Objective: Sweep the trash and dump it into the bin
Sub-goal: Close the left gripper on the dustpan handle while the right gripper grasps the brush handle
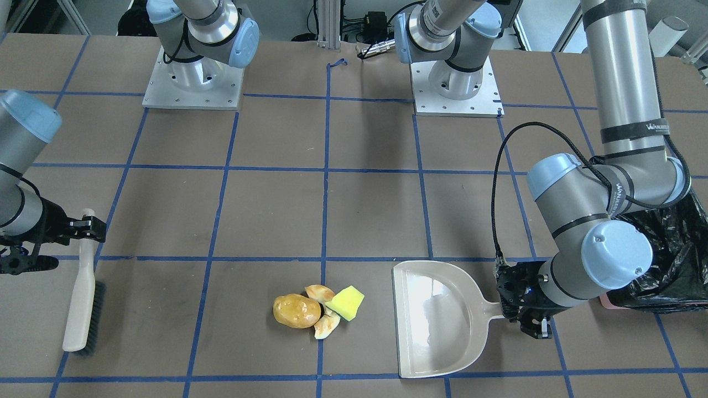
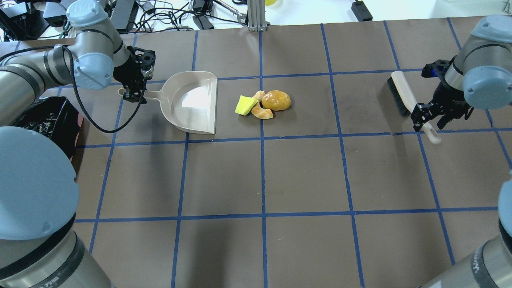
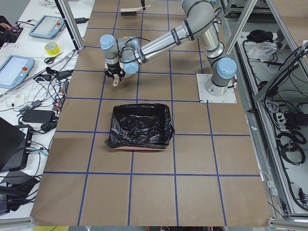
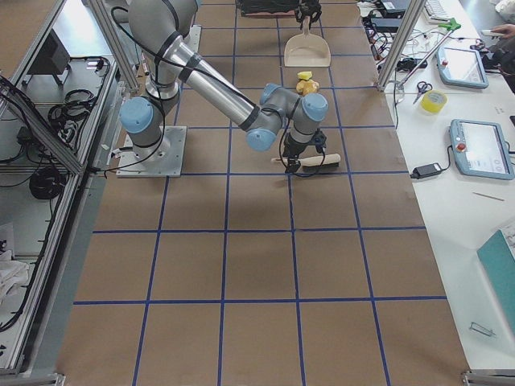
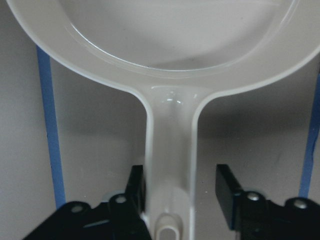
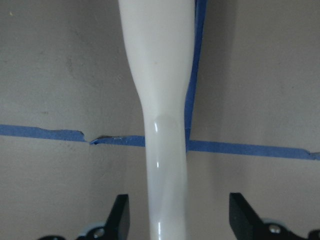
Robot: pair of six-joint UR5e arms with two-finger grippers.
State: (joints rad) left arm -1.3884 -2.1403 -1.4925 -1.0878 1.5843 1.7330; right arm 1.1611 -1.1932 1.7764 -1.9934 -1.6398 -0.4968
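We see a robotics lab: base plates (image 1: 166,97) bolted to a table (image 1: 359,210) taped into a blue grid, an aluminium post (image 2: 257,16) at top centre of the overhead view, and, along the exterior left view's left edge, a bench (image 3: 26,48) with teach pendants (image 3: 14,70), cables (image 3: 45,82) and a tape roll (image 3: 51,47).

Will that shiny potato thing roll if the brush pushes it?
Probably: the potato lump looks rounded and glossy, so it may roll or slide. Its oval shape likely makes it wobble. The peel pieces beside it might slow it.

Bright, even light; white glare on the dustpan (image 1: 437,320).
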